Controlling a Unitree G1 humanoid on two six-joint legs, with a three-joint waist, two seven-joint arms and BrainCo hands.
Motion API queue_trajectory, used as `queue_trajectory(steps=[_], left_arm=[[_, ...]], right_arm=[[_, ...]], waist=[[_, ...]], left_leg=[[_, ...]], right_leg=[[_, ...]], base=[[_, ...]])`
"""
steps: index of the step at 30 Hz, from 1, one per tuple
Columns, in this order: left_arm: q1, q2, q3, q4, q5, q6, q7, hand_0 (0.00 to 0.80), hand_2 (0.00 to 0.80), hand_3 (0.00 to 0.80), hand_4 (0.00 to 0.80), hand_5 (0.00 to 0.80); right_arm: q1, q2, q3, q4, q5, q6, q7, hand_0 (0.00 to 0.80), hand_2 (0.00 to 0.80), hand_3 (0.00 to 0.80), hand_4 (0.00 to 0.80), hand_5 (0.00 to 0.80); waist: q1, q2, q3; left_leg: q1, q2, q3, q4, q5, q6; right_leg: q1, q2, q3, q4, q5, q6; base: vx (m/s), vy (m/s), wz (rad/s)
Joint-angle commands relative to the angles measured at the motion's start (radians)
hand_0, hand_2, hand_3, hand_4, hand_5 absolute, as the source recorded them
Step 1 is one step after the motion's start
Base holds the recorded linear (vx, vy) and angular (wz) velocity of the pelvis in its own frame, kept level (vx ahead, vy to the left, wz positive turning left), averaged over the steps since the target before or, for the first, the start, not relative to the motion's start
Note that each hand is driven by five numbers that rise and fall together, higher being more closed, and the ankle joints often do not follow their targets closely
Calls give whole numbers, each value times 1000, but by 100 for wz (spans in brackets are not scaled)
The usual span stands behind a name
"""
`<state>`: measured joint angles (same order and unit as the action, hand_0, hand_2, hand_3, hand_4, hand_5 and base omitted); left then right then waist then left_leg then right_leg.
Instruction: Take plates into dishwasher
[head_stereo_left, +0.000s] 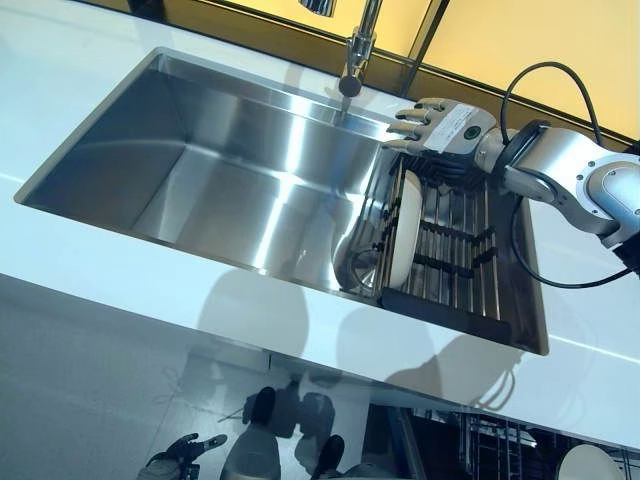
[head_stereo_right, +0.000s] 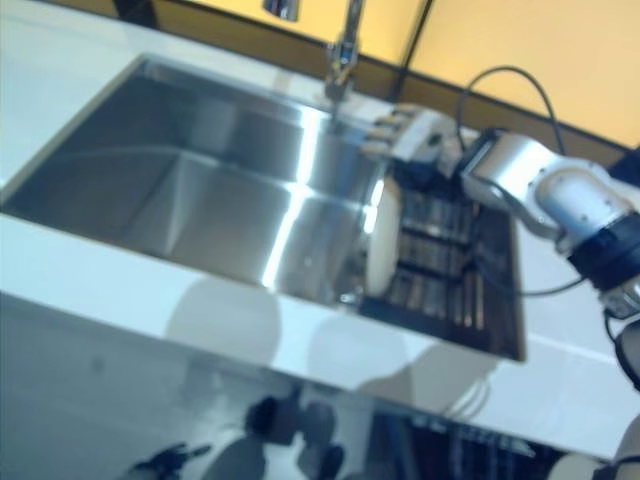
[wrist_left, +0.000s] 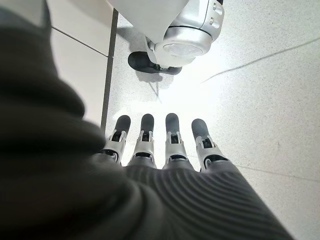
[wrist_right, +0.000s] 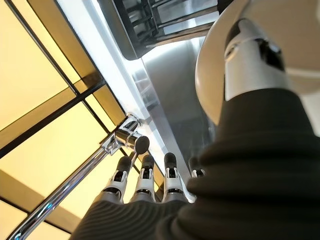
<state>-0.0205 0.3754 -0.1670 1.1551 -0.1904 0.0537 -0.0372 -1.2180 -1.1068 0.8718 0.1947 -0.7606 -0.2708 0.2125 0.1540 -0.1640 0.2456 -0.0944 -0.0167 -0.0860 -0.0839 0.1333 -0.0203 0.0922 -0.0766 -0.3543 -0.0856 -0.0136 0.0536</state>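
A white plate (head_stereo_left: 404, 235) stands on edge in the dark wire rack (head_stereo_left: 455, 255) that fills the right end of the steel sink (head_stereo_left: 230, 150). My right hand (head_stereo_left: 432, 124) hovers over the rack's far end, just beyond the plate, with straight fingers pointing toward the tap and nothing in it. The right wrist view shows the same plate (wrist_right: 212, 85) behind the thumb, apart from the fingers (wrist_right: 145, 180). My left hand (head_stereo_left: 185, 448) hangs low by the floor, fingers (wrist_left: 170, 137) straight and empty.
The chrome tap (head_stereo_left: 358, 45) rises at the sink's back edge, close to my right hand's fingertips. A white counter (head_stereo_left: 150, 290) runs along the front of the sink. Below at the right, the dishwasher's wire rack (head_stereo_left: 490, 440) holds another white plate (head_stereo_left: 588, 463).
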Motion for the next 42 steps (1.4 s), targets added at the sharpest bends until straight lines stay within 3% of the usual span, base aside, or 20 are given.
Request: queue_trajectory(steps=[1,42], left_arm=[[1,10,0,45,-5,-19,3,0,0,0,0,0],[11,-3,3,45,-5,-32,-4,0,0,0,0,0]], right_arm=[[-21,-2,-25,-17,38,-8,-2,0,0,0,0,0],[65,28,-73,-122,56,-46,108,0,0,0,0,0]], waist=[[5,12,-23],[7,24,-23]], left_leg=[[80,52,82,-3,-82,-20],[76,48,83,-3,-81,-19]], right_leg=[[-29,-22,51,67,20,40],[-33,-29,45,68,18,38]], base=[[0,0,0],[0,0,0]])
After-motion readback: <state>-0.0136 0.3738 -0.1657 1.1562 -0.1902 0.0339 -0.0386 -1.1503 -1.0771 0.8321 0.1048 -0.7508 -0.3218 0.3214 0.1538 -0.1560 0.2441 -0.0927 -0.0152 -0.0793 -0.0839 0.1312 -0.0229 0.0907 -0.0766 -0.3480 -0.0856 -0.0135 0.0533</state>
